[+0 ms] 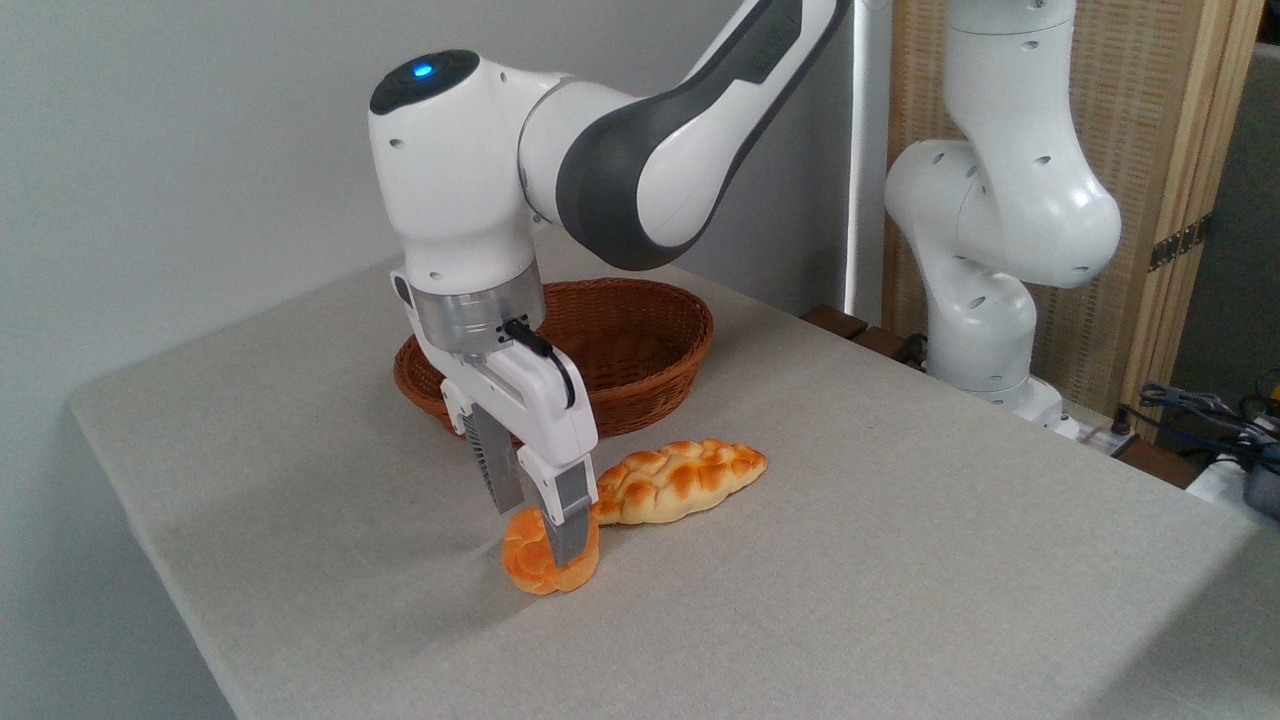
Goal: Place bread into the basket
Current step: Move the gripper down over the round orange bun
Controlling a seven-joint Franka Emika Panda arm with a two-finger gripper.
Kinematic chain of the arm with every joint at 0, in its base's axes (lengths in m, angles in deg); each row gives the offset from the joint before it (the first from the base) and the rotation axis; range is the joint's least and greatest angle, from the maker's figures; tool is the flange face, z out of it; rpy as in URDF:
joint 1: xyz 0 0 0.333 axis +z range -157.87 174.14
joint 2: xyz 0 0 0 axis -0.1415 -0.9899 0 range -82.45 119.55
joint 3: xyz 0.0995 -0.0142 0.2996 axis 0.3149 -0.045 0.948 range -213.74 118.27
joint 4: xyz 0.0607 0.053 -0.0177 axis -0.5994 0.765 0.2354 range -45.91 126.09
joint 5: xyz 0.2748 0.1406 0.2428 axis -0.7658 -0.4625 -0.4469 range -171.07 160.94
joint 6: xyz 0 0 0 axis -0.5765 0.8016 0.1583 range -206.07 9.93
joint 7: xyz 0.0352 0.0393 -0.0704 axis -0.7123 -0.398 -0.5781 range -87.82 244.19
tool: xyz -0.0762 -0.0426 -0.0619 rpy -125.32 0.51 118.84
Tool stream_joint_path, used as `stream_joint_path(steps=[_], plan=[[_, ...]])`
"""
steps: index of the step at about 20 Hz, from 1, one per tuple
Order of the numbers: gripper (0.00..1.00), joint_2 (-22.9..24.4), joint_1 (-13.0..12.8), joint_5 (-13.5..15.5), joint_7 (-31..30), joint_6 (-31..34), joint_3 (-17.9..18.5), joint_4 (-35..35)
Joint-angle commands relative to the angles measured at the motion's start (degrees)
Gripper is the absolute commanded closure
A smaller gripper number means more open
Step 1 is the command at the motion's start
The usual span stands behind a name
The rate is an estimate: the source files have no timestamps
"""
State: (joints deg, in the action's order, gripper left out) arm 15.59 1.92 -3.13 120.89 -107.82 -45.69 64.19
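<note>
The bread (527, 562), a small orange-golden knotted bun, rests on the table near the front centre. My gripper (538, 540) reaches straight down onto it. One finger (568, 525) stands at its near side and the other finger (497, 470) stands at its far side, but the jaws are still open around the bun. The bun lies flat on the table, its bottom still touching the cloth. The basket (640, 300), an oval reddish-brown wicker one, stands behind the gripper toward the back of the table, and what shows of its inside is empty.
A longer pale-golden braided loaf (680, 480) lies just right of the bun, almost touching it. A second white robot arm (990, 230) stands off the table's right rear edge. Cables (1200, 410) lie at far right. The grey cloth table (900, 560) ends close at left and front.
</note>
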Motion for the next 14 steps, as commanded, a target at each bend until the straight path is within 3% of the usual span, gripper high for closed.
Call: stream_joint_path(steps=[1, 6, 8, 9, 14], plan=[[0.00, -0.99, -0.20, -0.61, 1.24, -1.03, 0.33, 0.08], [0.02, -2.05, -0.20, -2.46, 1.15, -1.03, 0.15, 0.08], [0.46, -2.05, -0.20, -2.46, 1.15, -1.03, -0.03, -0.01], [0.58, -2.05, -0.20, -2.46, 1.15, -1.03, -0.03, 0.08], [0.56, -2.05, -0.29, -2.46, 1.24, -1.03, -0.03, -0.01]])
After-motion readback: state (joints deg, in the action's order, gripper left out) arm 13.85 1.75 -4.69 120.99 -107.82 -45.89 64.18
